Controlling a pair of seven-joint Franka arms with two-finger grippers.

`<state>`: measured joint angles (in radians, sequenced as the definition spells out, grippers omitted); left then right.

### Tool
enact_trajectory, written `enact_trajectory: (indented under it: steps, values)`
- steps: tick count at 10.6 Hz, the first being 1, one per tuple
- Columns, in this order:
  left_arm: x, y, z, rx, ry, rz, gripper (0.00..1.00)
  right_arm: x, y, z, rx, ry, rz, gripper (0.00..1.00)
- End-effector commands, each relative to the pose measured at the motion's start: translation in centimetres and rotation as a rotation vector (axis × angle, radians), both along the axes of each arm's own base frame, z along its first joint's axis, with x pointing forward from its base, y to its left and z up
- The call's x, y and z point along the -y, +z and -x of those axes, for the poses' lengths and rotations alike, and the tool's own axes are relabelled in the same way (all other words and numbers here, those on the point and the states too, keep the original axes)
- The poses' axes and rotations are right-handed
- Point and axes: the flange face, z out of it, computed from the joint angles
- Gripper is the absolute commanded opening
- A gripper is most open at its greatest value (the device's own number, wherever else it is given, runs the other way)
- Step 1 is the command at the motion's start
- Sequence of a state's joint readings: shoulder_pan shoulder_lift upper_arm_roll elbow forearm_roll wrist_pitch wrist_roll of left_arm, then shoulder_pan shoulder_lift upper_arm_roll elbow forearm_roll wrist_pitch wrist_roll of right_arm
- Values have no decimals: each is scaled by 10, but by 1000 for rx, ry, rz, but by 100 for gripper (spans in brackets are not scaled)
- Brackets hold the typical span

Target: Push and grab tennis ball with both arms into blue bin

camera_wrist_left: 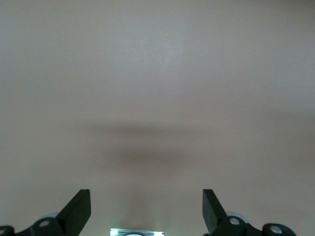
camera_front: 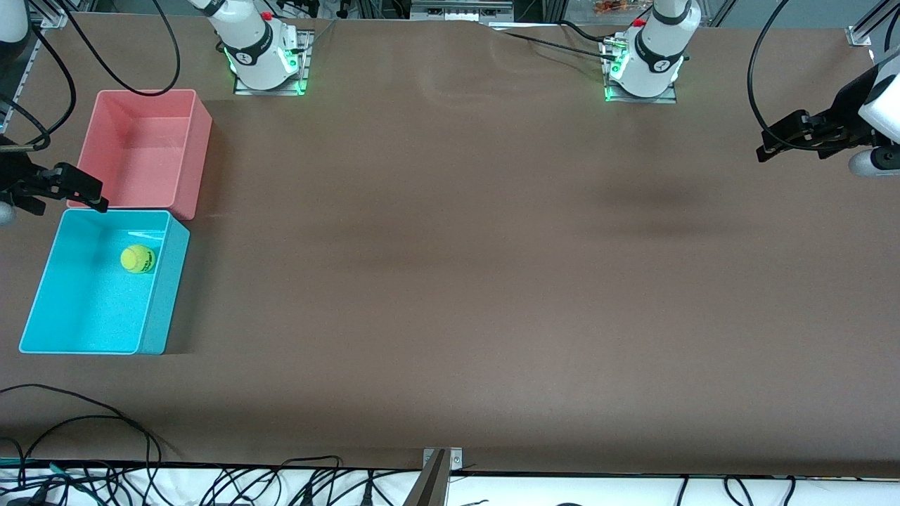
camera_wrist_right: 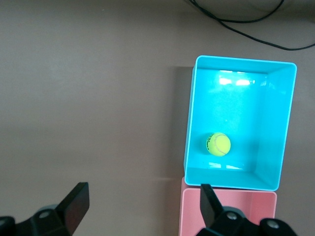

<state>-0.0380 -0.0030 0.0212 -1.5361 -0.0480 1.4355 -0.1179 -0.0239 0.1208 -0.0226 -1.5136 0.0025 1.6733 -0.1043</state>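
Observation:
The tennis ball (camera_front: pixel 138 258) lies inside the blue bin (camera_front: pixel 42 281), toward the end next to the pink bin. It also shows in the right wrist view (camera_wrist_right: pixel 218 144), on the floor of the blue bin (camera_wrist_right: pixel 193 123). My right gripper (camera_front: pixel 90 194) is open and empty, up in the air by the rims where the two bins meet; in its wrist view (camera_wrist_right: pixel 142 204) one finger is over the pink bin's edge and the other over bare table. My left gripper (camera_front: pixel 772 140) is open and empty over bare table at the left arm's end, as its wrist view (camera_wrist_left: pixel 146 206) shows.
The pink bin (camera_front: pixel 200 133) stands against the blue bin, farther from the front camera. My two white arms with green-lit bases (camera_front: pixel 266 67) (camera_front: pixel 643 74) stand along the table's back edge. Cables (camera_front: pixel 84 422) lie along the front edge.

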Motion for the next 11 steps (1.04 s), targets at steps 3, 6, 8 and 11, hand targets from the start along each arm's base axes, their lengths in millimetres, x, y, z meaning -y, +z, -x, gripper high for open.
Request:
enact_trajectory:
  steps: [3, 6, 8, 11]
  values:
    - [-1, 5, -2, -3, -7, -3, 100, -2, -20, 10, -13, -29, 0, 100]
    - [-2, 5, -2, -5, -5, -3, 100, -1, -13, 13, -1, -24, 0, 100]
    - [-3, 5, -2, -5, -2, -3, 100, -2, -9, 12, 9, -26, -1, 100]
    - [-3, 5, -2, -5, -4, -3, 100, -2, 3, 18, -19, -26, -2, 100]
